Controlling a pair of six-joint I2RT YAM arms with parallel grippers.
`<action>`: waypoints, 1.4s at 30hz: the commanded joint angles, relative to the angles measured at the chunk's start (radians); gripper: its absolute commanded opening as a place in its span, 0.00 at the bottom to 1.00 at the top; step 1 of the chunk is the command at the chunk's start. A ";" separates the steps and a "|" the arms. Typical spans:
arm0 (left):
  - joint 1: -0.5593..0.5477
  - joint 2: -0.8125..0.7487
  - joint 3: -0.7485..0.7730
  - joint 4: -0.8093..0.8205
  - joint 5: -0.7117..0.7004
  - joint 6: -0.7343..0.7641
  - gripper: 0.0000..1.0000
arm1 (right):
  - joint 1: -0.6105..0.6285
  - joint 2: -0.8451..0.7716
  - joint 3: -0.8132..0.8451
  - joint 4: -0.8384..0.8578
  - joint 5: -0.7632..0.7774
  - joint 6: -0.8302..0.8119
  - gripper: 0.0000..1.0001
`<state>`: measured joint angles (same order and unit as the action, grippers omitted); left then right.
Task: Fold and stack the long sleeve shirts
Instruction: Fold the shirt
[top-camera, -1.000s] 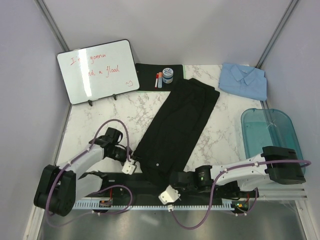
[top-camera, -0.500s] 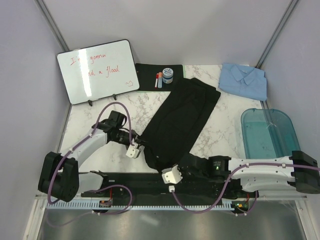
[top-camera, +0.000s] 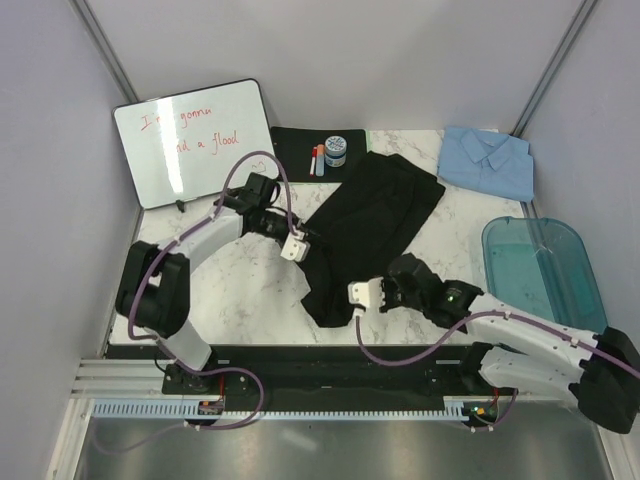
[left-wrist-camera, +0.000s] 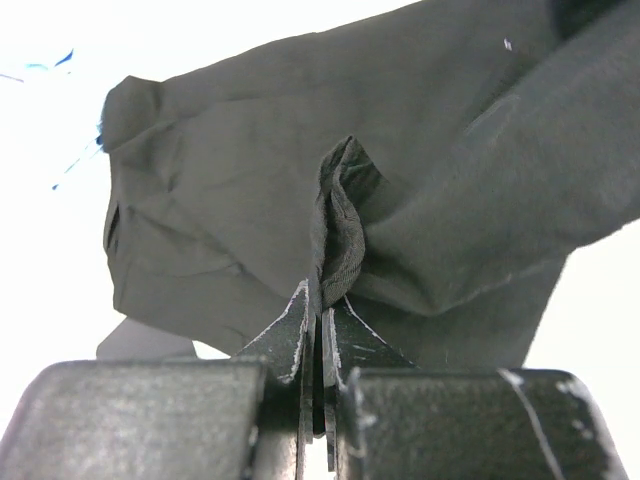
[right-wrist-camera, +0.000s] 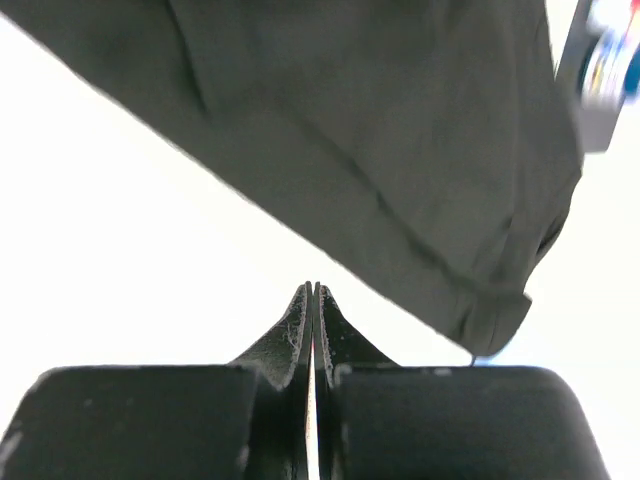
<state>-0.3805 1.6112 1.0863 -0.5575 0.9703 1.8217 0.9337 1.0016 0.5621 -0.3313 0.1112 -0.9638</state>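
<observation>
The black long sleeve shirt (top-camera: 375, 215) lies bunched across the middle of the marble table. My left gripper (top-camera: 311, 241) is shut on a fold of its left edge, and the left wrist view shows the cloth pinched between the tips (left-wrist-camera: 320, 292) with the rest of the black shirt (left-wrist-camera: 230, 180) spreading beyond. My right gripper (top-camera: 349, 301) sits at the shirt's near end, shut with nothing in it (right-wrist-camera: 313, 290); the black shirt (right-wrist-camera: 380, 130) hangs just past its tips. The light blue shirt (top-camera: 487, 160) rests folded at the back right corner.
A whiteboard (top-camera: 195, 140) leans at the back left. Behind the black shirt lies a black mat (top-camera: 295, 142) carrying markers (top-camera: 318, 160) and a small jar (top-camera: 336, 151). A translucent blue tub (top-camera: 540, 265) stands at the right edge.
Both arms swung from the near edge toward the table's middle. The left gripper carried the black shirt's left edge up and back, so the long strip is now bunched shorter. The right gripper followed, shut.
</observation>
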 joint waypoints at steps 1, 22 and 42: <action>-0.015 0.137 0.154 0.053 0.004 -0.059 0.02 | -0.154 0.052 0.085 -0.009 -0.108 -0.084 0.00; -0.076 0.487 0.489 0.474 -0.234 -0.597 0.02 | -0.708 0.675 0.663 -0.189 -0.446 0.111 0.00; -0.084 0.486 0.520 0.495 -0.547 -0.923 0.89 | -0.725 0.979 1.065 -0.327 -0.527 0.451 0.18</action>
<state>-0.4969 2.2112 1.5944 -0.0978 0.4904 1.1347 0.1638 1.9411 1.5551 -0.6289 -0.3492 -0.6003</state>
